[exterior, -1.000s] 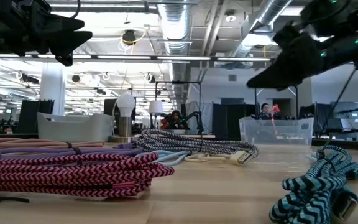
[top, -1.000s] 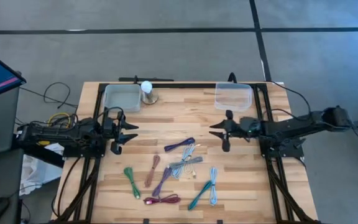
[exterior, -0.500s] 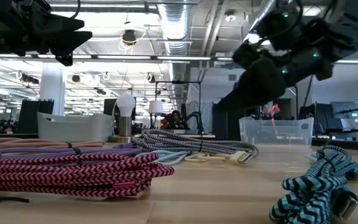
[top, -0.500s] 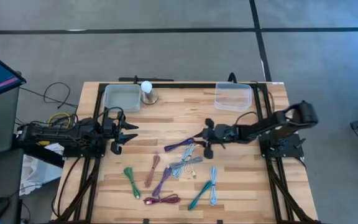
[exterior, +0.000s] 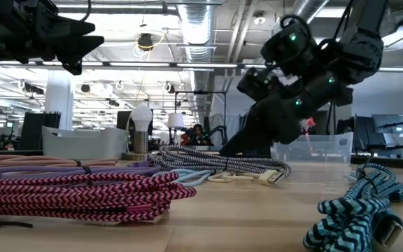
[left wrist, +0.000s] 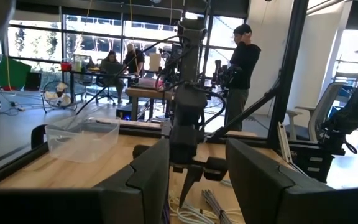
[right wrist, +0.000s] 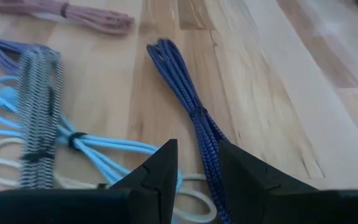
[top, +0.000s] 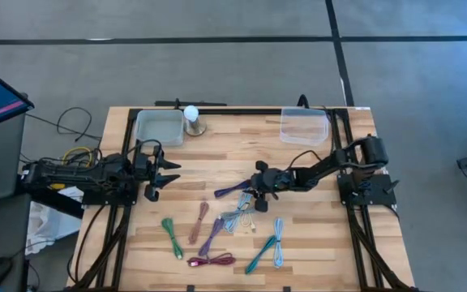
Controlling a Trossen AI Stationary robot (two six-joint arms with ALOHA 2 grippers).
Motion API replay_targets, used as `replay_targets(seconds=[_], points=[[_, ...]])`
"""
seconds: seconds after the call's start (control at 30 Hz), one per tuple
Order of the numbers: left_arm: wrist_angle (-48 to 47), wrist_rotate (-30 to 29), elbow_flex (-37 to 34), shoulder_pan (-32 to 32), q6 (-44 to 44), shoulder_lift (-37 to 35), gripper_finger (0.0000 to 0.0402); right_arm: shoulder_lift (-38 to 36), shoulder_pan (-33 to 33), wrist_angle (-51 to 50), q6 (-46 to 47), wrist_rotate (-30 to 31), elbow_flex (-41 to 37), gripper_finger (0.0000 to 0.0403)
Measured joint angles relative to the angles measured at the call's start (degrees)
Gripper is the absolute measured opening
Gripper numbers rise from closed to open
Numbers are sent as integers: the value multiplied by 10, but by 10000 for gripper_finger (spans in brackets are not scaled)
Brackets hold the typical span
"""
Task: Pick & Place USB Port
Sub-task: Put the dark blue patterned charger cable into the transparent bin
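Dark blue braided cable lay bundled on the wooden table, near the centre, just toward 12 o'clock from the main cluster of cables; in the high view it showed as a purple-blue streak. Right gripper hung directly over its 3 o'clock end. The right wrist view showed the two dark fingers set narrowly apart, straddling the cable, nothing held; whether they touched it could not be made out.

Only that wrist view gave the neighbours clearly: a black-and-white braided cable beside a light blue cable, and a pink cable farther off. The high view alone gave the whole spread: green cable and magenta cable toward 7 o'clock, teal cable toward 5 o'clock.

Left gripper waited at the table's 9 o'clock edge, fingers parted and empty. A white bin sat toward 11 o'clock with a small lamp just beside it, a clear bin toward 1 o'clock.

Low view: magenta cable large in the foreground, the right arm's fingertips hidden behind the cable pile. Left wrist view showed people standing in the room beyond.
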Motion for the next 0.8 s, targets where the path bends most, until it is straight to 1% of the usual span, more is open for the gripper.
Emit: replay_targets(seconds=[0.07, 0.23, 0.47, 0.57, 0.8], points=[[0, 0, 0, 0, 0, 1, 159, 13, 0, 0, -2, 5, 9, 109], [0, 0, 0, 0, 0, 4, 159, 29, 0, -1, -27, 45, 25, 109], [0, 0, 0, 0, 0, 8, 159, 32, -8, -10, -30, 48, 39, 104], [0, 0, 0, 0, 0, 8, 159, 32, -13, -15, -30, 49, 39, 88], [0, 0, 0, 0, 0, 8, 159, 32, -31, -35, -30, 47, 39, 35]])
